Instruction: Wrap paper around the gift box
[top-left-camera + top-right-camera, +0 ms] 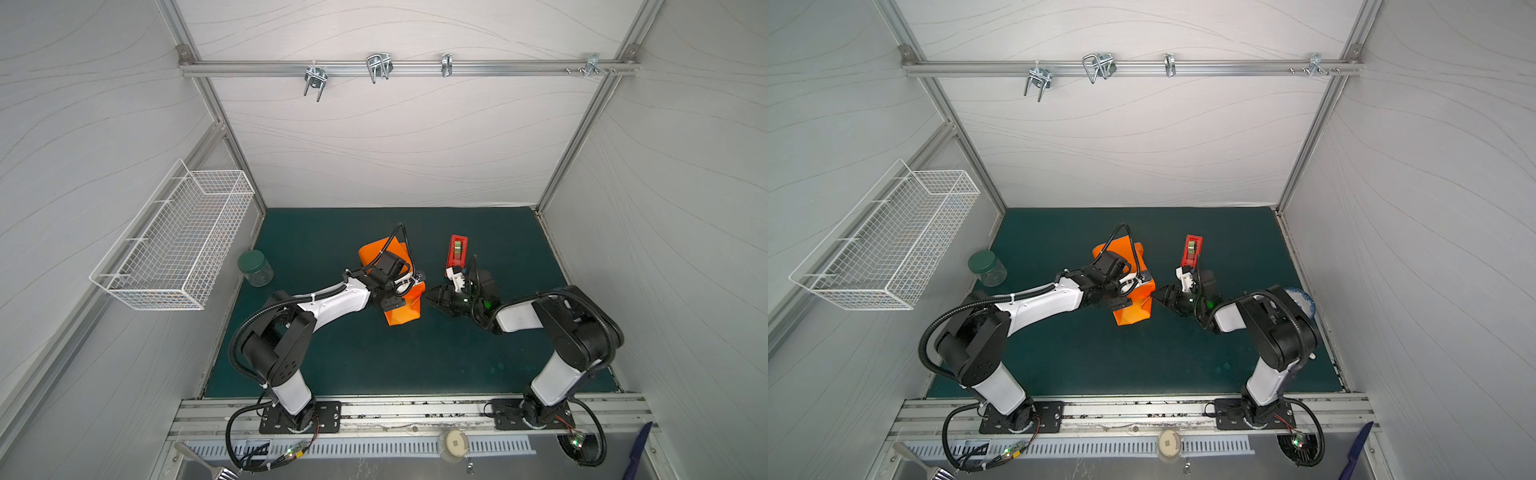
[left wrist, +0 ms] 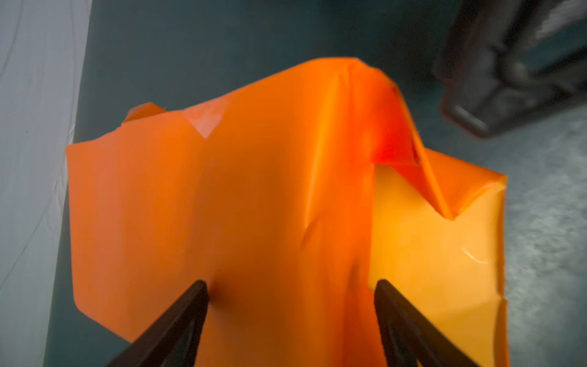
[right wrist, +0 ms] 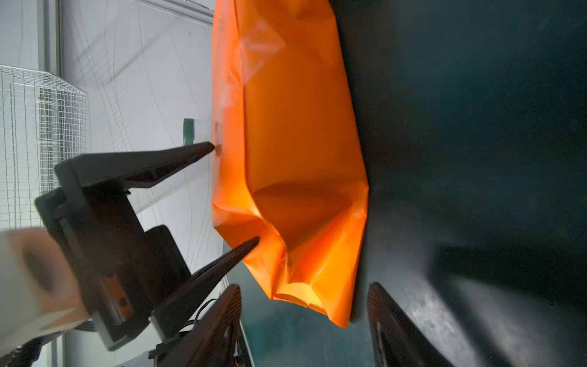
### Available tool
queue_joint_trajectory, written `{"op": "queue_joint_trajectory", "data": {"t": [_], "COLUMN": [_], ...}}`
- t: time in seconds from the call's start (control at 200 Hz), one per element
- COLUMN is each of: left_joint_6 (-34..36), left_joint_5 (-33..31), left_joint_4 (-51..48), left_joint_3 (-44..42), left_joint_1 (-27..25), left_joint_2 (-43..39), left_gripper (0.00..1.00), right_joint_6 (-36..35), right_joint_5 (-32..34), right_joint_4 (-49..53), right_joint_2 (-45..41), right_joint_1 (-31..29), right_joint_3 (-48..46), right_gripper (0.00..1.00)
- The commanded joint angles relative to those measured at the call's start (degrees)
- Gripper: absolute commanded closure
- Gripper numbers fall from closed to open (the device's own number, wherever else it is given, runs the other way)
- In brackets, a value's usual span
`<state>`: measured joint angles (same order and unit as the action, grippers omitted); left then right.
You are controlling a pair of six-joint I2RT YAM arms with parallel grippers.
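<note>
The paper (image 1: 401, 313) was closed around a blocky bundle near the middle of the table (image 1: 374, 365). The gift box did not show anywhere, so I judged that it lay inside. Across the top the sheet looked lapped over, and a glossy patch (image 2: 203, 122) there was probably tape. One end stood loose in crumpled flaps (image 3: 301, 263).

The left tool (image 2: 290, 286) stood over the bundle with its jaws spread, both tips just clear of the top sheet and pinching nothing. The right tool (image 3: 305, 287) sat at the bundle's 3 o'clock side, its jaws also spread and empty. The red tape dispenser (image 1: 457, 249) lay at 1 o'clock, apart from the bundle.

The main wrap seemed done. By my reckoning, the ends had yet to be folded and taped.
</note>
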<state>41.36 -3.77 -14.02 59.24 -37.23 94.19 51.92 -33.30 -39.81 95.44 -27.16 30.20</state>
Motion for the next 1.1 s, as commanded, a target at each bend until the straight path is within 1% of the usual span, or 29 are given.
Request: {"op": "queue_joint_trajectory", "data": {"t": [0.0, 0.045, 0.135, 0.175, 0.235, 0.29, 0.335, 0.42, 0.47, 0.535, 0.625, 0.68, 0.81, 0.955, 1.095], "left_joint_6": [-4.69, -6.76, -14.94, -19.82, -30.11, -39.34, -47.88, -62.96, -69.54, -75.8, -79.28, -80.12, -80.09, -79.99, -79.61], "left_joint_5": [5.67, 6.5, 7.72, 7.58, 5.67, 4.17, 1.67, 1.38, 4.13, 7.69, 14.85, 18.16, 23.47, 26.8, 30.55], "left_joint_4": [0.98, 2.25, 6.85, 10.1, 15.0, 18.04, 18.31, 14.35, 11.97, 10.26, 11.69, 13.15, 14.93, 15.66, 16.8], "left_joint_3": [0.8, 0.2, -2.46, -4.55, -8.32, -11.54, -13.29, -14.32, -14.34, -14.29, -14.13, -13.49, -10.28, -7.62, -6.33], "left_joint_1": [-0.08, -0.06, -0.01, -0.03, 0.29, 1.6, 3.43, 8.35, 11.62, 15.48, 20.07, 21.33, 21.48, 21.41, 20.86], "left_joint_2": [-5.3, -7.21, -11.92, -14.21, -17.46, -19.91, -21.6, -23.08, -22.39, -20.32, -16.05, -13.57, -8.37, -3.22, 0.05], "left_gripper": [0.1, 0.09, 0.09, 0.09, 0.09, 0.09, 0.1, 0.11, 0.12, 0.14, 0.17, 0.18, 0.18, 0.21, 0.24], "right_joint_6": [-6.23, -7.26, -8.11, -8.36, -8.35, -8.5, -8.66, -9.47, -10.23, -10.89, -10.9, -11.26, -12.03, -11.95, -11.51], "right_joint_5": [2.14, 2.93, 3.37, 3.61, 3.91, 4.07, 4.16, 4.08, 3.94, 3.97, 2.62, 1.88, 1.24, 0.39, 0.27], "right_joint_4": [8.81, 10.33, 12.01, 12.72, 13.66, 14.11, 14.48, 16.22, 17.64, 19.15, 19.25, 19.88, 20.84, 20.73, 20.27], "right_joint_2": [-3.39, -3.75, -3.21, -2.34, -0.69, 1.07, 2.43, 4.64, 5.86, 7.19, 8.82, 9.32, 9.47, 8.82, 7.36], "right_joint_1": [0.2, 0.26, 0.22, 0.11, -0.04, -0.17, -0.22, -0.42, -0.59, -0.96, -1.27, -1.62, -2.08, -2.75, -3.93], "right_joint_3": [2.55, 3.65, 7.07, 8.74, 11.2, 13.31, 14.89, 17.89, 19.49, 20.94, 22.16, 22.92, 23.42, 22.85, 21.48], "right_gripper": [0.33, 0.33, 0.32, 0.32, 0.31, 0.3, 0.3, 0.3, 0.3, 0.3, 0.3, 0.3, 0.3, 0.31, 0.32]}}
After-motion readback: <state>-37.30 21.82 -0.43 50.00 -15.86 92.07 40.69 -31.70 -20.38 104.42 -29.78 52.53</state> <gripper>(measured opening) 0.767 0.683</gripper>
